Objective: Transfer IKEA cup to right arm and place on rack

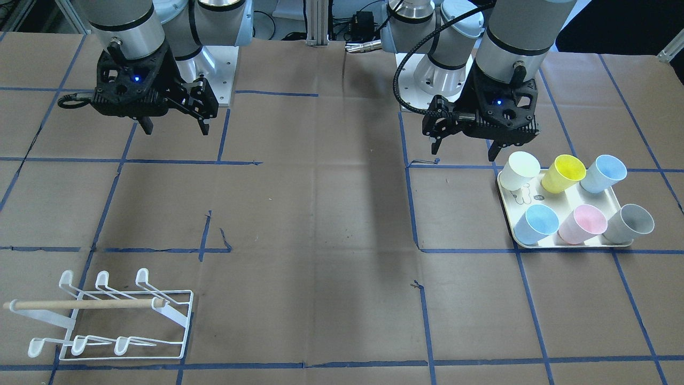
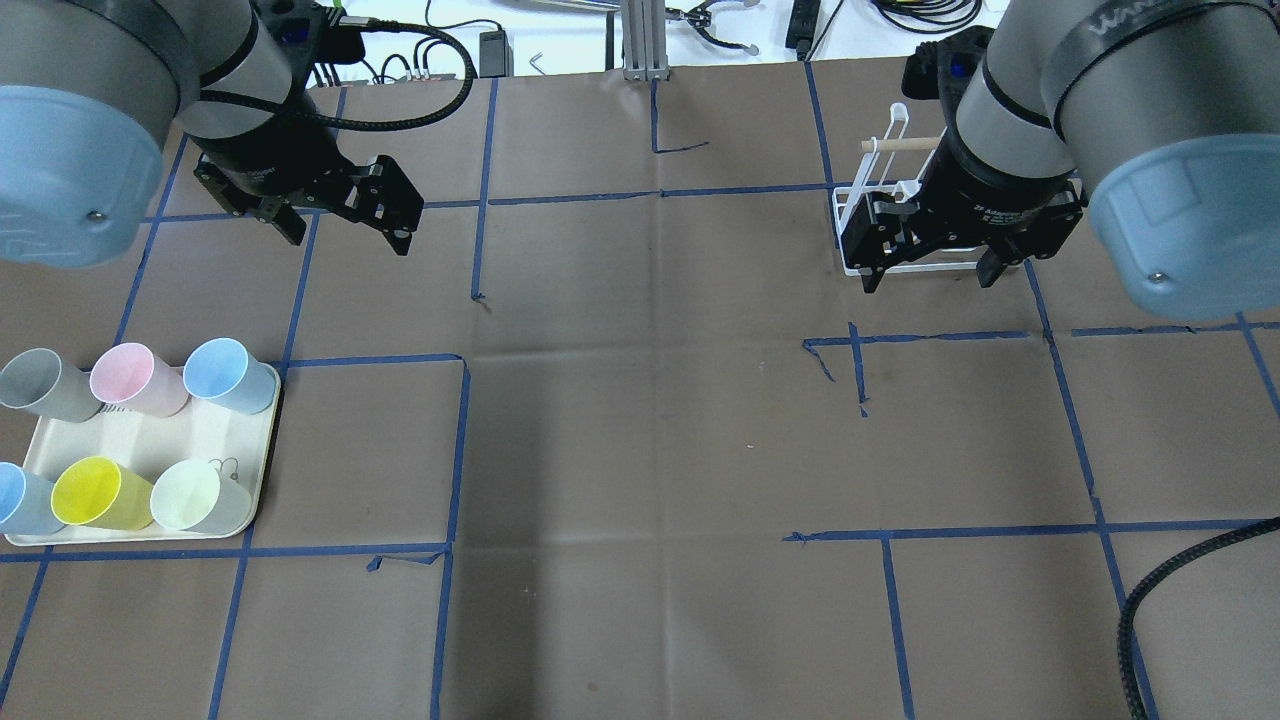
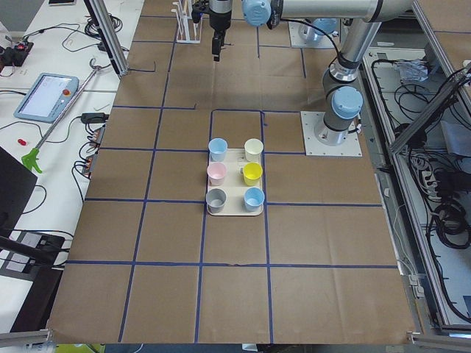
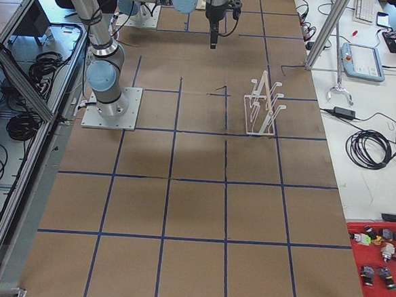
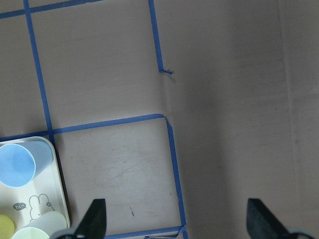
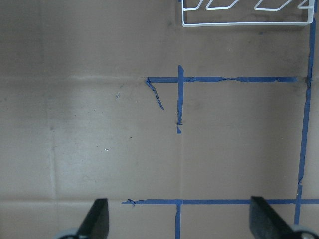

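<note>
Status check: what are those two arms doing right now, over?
Left tool open, empty. Right tool open, empty. Six cups on tray, untouched. Rack bare; no obstacle seen.

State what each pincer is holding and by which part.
Nothing is held: the left pincer and the right pincer are both open and empty.

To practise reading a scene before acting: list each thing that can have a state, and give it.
left gripper: jaws open, empty
right gripper: jaws open, empty
six cups: upright on the tray, empty
tray: holds all six cups
rack: standing, prongs bare
</note>
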Available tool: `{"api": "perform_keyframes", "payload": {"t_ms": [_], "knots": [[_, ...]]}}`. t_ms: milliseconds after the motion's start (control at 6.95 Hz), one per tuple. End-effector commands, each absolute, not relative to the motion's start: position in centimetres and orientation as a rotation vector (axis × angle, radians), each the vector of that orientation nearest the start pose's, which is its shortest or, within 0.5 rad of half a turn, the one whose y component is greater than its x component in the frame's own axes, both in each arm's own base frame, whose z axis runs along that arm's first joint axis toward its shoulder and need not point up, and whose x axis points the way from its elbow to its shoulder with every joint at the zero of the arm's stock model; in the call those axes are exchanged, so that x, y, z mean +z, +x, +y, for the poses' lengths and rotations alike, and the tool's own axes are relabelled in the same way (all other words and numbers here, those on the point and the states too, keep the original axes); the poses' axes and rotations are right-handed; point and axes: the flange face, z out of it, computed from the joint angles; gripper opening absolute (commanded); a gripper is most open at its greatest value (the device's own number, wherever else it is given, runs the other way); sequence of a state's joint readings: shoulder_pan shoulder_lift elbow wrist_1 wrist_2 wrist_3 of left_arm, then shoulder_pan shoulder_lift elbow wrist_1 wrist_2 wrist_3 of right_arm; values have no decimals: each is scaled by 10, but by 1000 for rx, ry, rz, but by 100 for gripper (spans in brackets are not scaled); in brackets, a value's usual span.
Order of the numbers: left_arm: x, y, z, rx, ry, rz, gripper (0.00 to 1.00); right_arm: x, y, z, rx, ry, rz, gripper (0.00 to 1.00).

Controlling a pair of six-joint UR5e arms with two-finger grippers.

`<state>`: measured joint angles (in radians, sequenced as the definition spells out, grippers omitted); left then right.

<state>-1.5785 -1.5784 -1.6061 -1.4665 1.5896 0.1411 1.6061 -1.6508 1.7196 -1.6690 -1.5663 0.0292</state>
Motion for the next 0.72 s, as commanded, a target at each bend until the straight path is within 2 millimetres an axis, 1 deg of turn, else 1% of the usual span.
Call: {"api": "perform_keyframes", "payload": {"t_ms": [0,575], "knots": [[476,-135,-499,-89,231,3110,100,462,150,-455,-45,-10,3136,100],[476,-136,-501,-89,229,3113,100,462,150,-456,-45,-10,3136,100]]}}
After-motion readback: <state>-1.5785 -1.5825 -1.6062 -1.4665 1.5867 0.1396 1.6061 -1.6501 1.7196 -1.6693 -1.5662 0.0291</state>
